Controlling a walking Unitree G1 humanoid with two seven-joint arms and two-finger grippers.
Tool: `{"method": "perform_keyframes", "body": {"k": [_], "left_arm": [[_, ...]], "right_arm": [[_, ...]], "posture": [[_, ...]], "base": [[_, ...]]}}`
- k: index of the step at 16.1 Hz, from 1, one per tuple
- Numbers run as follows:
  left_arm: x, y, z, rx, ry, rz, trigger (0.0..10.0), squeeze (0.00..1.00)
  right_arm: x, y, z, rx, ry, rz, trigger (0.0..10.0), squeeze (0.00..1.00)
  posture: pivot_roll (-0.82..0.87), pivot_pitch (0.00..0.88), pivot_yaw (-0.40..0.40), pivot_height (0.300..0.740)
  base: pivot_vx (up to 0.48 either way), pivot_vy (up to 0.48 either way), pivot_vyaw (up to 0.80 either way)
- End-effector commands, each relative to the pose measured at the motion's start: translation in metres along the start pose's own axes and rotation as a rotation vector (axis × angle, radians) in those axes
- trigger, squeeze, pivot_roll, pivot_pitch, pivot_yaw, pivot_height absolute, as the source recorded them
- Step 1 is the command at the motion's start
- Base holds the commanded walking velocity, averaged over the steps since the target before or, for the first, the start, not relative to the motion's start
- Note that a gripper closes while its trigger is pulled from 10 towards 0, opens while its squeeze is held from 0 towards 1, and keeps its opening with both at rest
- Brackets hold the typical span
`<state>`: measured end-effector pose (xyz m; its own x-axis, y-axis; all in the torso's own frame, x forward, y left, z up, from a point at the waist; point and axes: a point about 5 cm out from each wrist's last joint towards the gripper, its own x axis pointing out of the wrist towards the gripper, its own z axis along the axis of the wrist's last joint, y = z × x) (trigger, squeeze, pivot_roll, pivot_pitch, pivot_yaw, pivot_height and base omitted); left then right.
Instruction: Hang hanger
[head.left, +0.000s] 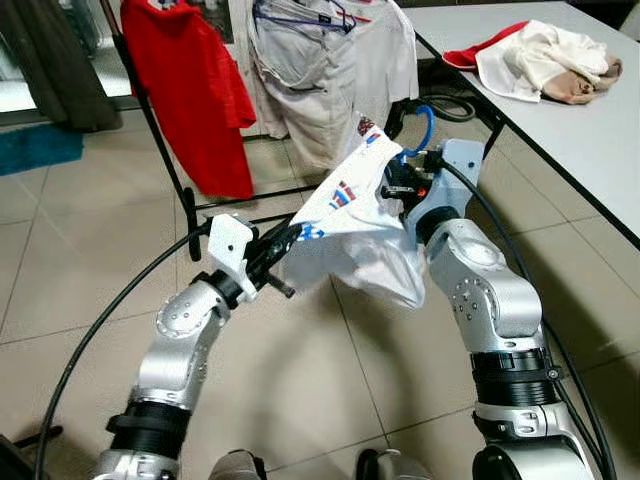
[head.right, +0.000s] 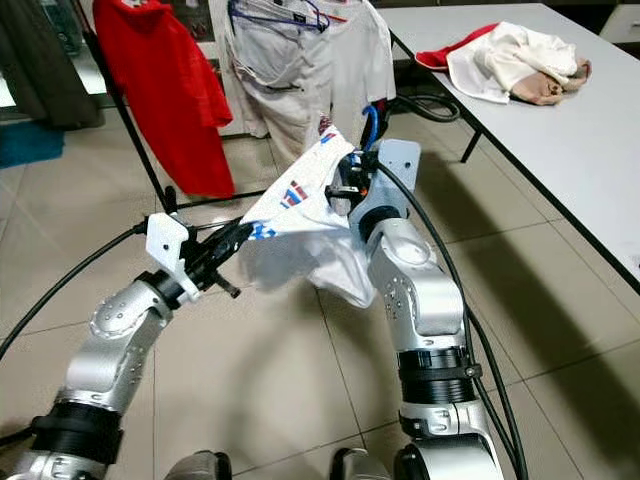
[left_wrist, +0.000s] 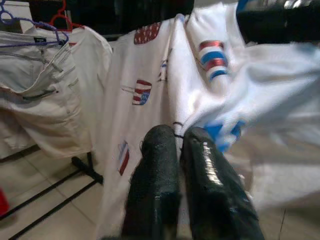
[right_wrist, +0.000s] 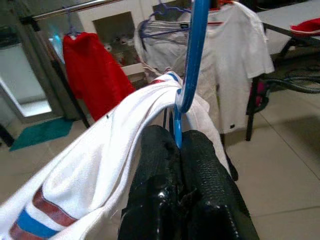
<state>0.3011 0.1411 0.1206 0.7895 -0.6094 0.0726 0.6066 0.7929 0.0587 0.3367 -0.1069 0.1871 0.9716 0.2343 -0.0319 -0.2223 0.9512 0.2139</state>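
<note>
A white shirt (head.left: 355, 225) with red and blue flag prints hangs stretched between my two grippers, on a blue hanger (head.left: 426, 128) whose hook sticks up above it. My right gripper (head.left: 398, 185) is shut on the blue hanger (right_wrist: 192, 60) at its neck, just under the hook. My left gripper (head.left: 285, 243) is shut on the shirt's lower left edge (left_wrist: 176, 135). Behind stands a black clothes rack (head.left: 150, 120) holding a red shirt (head.left: 190, 85) and pale clothes (head.left: 320, 70).
A grey table (head.left: 580, 130) runs along the right with a heap of red and white clothes (head.left: 540, 60). Black cables (head.left: 445, 102) lie under its far end. A dark curtain (head.left: 55, 60) hangs at the far left above a teal mat (head.left: 40, 145). Tiled floor lies below.
</note>
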Motion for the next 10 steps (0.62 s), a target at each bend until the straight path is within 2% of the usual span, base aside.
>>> {"method": "perform_keyframes", "body": {"k": [1,3,6,7,8,9,10], "left_arm": [[-0.004,-0.001,-0.006,0.003,0.059,-0.048,10.0,1.0],[-0.016,-0.003,-0.014,-0.011,0.146,-0.152,10.0,1.0],[-0.02,0.004,-0.015,-0.013,0.164,-0.15,10.0,1.0],[-0.009,0.021,0.001,-0.018,0.101,-0.093,10.0,1.0],[0.0,0.031,0.012,-0.023,0.058,-0.059,10.0,1.0],[0.012,0.039,0.025,-0.04,0.011,-0.018,10.0,1.0],[0.017,0.042,0.029,-0.049,-0.008,-0.002,10.0,1.0]], "right_arm": [[-0.002,-0.001,0.007,-0.021,-0.039,0.01,10.0,0.0],[-0.002,0.0,0.009,-0.03,-0.042,0.035,10.0,0.0],[-0.002,0.002,0.011,-0.037,-0.043,0.062,10.0,0.0],[-0.003,0.011,0.013,-0.042,-0.039,0.135,10.0,0.0],[-0.004,0.018,0.014,-0.042,-0.036,0.186,10.0,0.0],[-0.005,0.024,0.015,-0.044,-0.032,0.228,10.0,0.0],[-0.006,0.026,0.015,-0.045,-0.03,0.243,10.0,0.0]], "posture": [[-0.04,0.025,0.002,0.74],[-0.04,0.026,0.008,0.74],[-0.04,0.026,0.007,0.74],[-0.05,0.025,0.003,0.74],[-0.05,0.025,0.003,0.74],[-0.05,0.024,0.006,0.74],[-0.05,0.023,0.007,0.74]], "base": [[0.0,0.0,0.0],[0.0,0.0,0.0],[0.0,0.0,0.0],[0.0,0.0,0.0],[0.0,0.0,0.0],[0.0,0.0,0.0],[0.0,0.0,0.0]]}}
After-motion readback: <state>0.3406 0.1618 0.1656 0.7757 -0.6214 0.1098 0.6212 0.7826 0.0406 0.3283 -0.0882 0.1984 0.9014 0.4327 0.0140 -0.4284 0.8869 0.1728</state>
